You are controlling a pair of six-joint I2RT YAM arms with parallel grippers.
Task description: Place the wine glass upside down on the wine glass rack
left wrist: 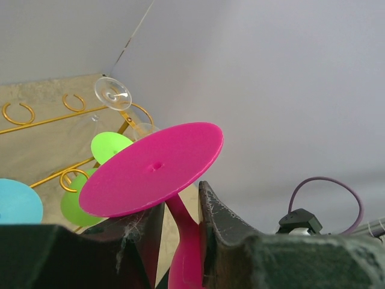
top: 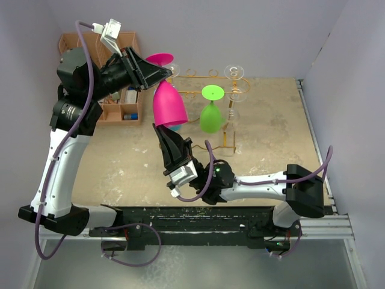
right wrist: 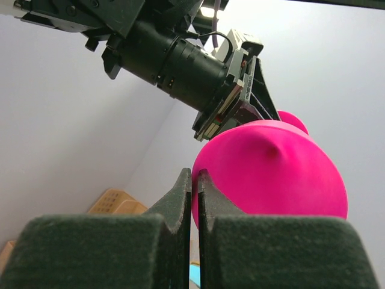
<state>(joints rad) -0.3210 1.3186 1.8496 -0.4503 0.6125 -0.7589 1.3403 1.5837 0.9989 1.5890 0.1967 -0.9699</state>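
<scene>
The pink wine glass [top: 168,103] hangs upside down in the air, foot up and bowl down, just left of the gold wire rack [top: 201,91]. My left gripper [top: 161,75] is part open around its stem. In the left wrist view my left gripper's fingers stand either side of the stem [left wrist: 183,241] under the pink foot [left wrist: 156,168]. My right gripper [top: 160,129] sits at the bowl's lower left edge. In the right wrist view its fingers [right wrist: 195,177] are closed together with the pink bowl [right wrist: 271,174] right behind them.
A green glass [top: 210,114] and a clear glass [top: 234,73] hang upside down on the rack; gold ring loops [left wrist: 18,112] show in the left wrist view. A blue glass [top: 175,127] peeks out under the pink bowl. The peach organiser [top: 108,48] stands at the back left.
</scene>
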